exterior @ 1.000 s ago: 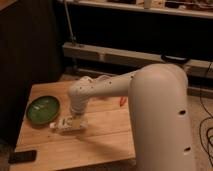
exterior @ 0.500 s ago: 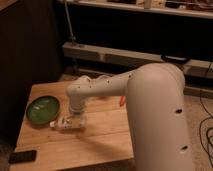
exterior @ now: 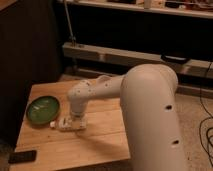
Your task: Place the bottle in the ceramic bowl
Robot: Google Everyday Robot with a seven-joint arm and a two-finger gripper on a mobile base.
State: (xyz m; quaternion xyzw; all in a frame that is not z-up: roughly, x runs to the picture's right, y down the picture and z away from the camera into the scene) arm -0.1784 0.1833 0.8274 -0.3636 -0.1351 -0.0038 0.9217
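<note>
The green ceramic bowl (exterior: 43, 109) sits on the left part of the wooden table (exterior: 100, 135). The pale bottle (exterior: 61, 123) lies on its side just right of the bowl, its white cap pointing at the bowl's rim. My gripper (exterior: 71, 123) reaches down from the white arm (exterior: 92, 95) and is closing on the bottle's right part, low over the table. The bottle is outside the bowl, close to its right edge.
A dark flat phone-like object (exterior: 22, 156) lies at the table's front left corner. A dark cabinet wall stands to the left. A low shelf unit (exterior: 120, 52) runs behind the table. Cables lie on the floor at the right.
My gripper has shifted slightly down, toward the bottle. The bowl has not moved.
</note>
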